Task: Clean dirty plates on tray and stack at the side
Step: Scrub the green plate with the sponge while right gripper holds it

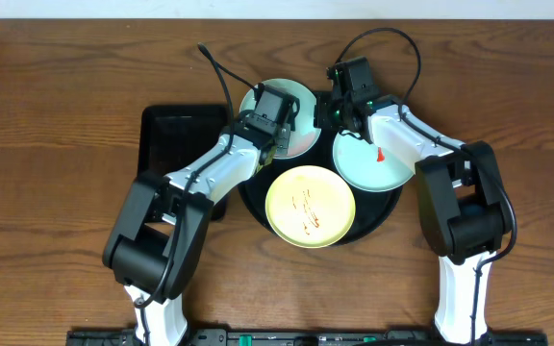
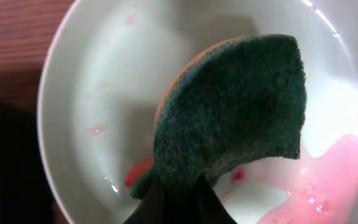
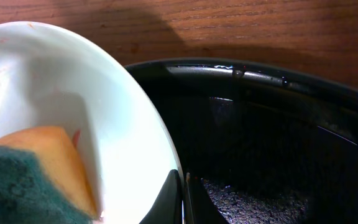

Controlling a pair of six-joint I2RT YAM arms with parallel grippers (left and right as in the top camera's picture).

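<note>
The round black tray (image 1: 377, 208) holds three plates. My left gripper (image 1: 282, 135) (image 2: 179, 185) is shut on a green and orange sponge (image 2: 235, 106), which it presses into the far mint plate (image 1: 294, 104) (image 2: 92, 81). Red spots and a pink puddle (image 2: 328, 180) lie on that plate. My right gripper (image 1: 328, 113) (image 3: 183, 182) is shut on this plate's rim (image 3: 135, 118), with the sponge (image 3: 36, 177) showing inside. A second mint plate (image 1: 359, 165) with a red mark sits at the right. The yellow plate (image 1: 309, 205) with thin streaks lies in front.
A smaller rectangular black tray (image 1: 174, 135) sits left of the round one, partly under my left arm. Brown wood-grain tabletop (image 1: 56, 115) surrounds both trays. The round tray's glossy rim (image 3: 260, 78) runs behind the held plate.
</note>
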